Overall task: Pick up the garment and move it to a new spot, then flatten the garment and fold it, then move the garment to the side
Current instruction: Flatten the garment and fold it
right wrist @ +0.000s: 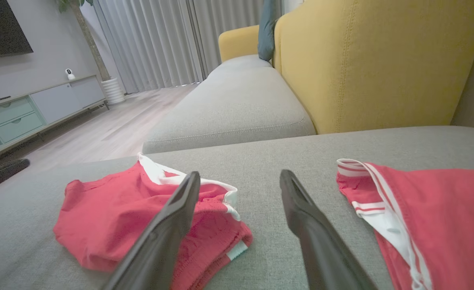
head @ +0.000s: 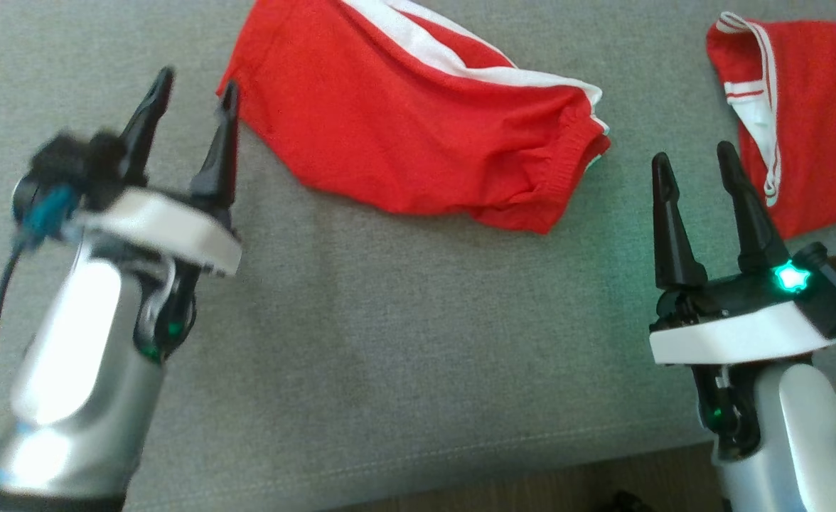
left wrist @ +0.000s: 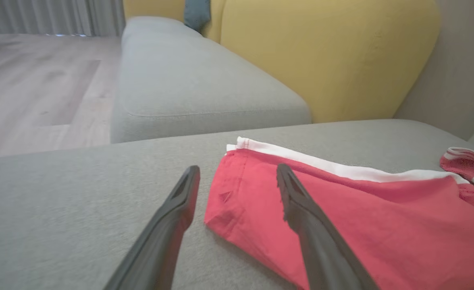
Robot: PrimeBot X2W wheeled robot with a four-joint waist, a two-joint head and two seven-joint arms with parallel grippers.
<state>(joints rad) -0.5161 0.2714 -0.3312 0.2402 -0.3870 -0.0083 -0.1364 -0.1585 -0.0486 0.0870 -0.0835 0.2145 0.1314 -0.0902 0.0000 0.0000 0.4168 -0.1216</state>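
Note:
A red garment (head: 418, 135) with a white side stripe lies rumpled on the grey sofa seat (head: 389, 320), at the top middle of the head view. My left gripper (head: 197, 82) is open, its fingertips just off the garment's left corner. In the left wrist view the garment (left wrist: 382, 217) lies under and to the right of the open left gripper (left wrist: 238, 168). My right gripper (head: 692, 154) is open and empty, hovering over bare seat to the right of the garment's elastic waistband. The right wrist view shows the garment (right wrist: 108, 217) to the left of my right gripper (right wrist: 240, 174).
A second red garment (head: 809, 121) with white trim lies at the far right (right wrist: 442, 209). A yellow back cushion (right wrist: 374, 60) rises behind the seat. The seat's front edge (head: 461, 462) runs along the bottom, with wood floor (right wrist: 112, 129) beyond.

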